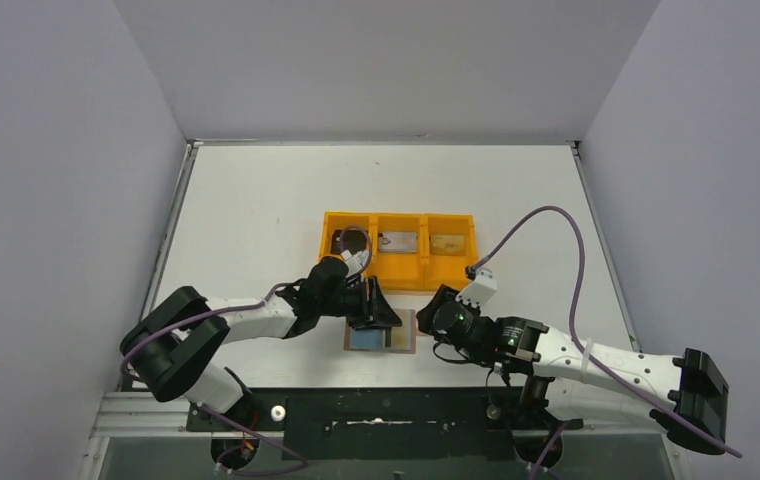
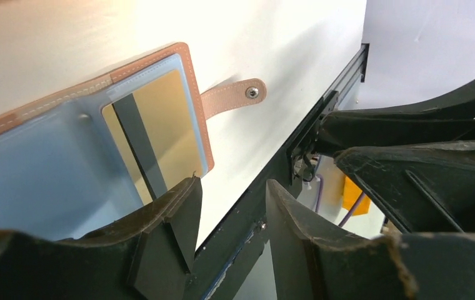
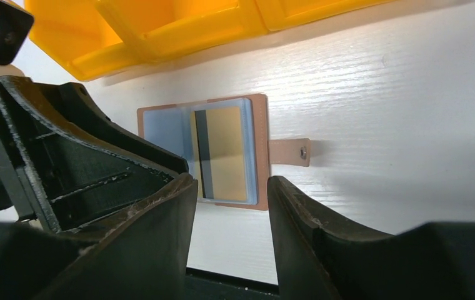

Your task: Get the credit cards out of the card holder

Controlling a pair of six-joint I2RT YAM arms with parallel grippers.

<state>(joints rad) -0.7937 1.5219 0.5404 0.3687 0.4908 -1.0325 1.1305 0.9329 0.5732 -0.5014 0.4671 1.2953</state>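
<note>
My left gripper (image 2: pixel 232 187) and right gripper (image 3: pixel 230 184) hang unclenched, empty, over the card holder (image 3: pixel 163 128) lying open. Wrist views show a gold card (image 3: pixel 225 153) in its tab-side panel; the top view shows the orange tray (image 1: pixel 399 277), seemingly holding cards (image 1: pixel 401 241).

One card holder (image 3: pixel 166 128), one orange tray (image 1: pixel 436 272), perhaps four credit cards (image 3: pixel 225 153).

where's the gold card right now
In the top view, the thin gold-tan card sits inside the open brown leather wallet, in its right panel by the snap tab, just on the near side of the orange plastic tray.
</note>
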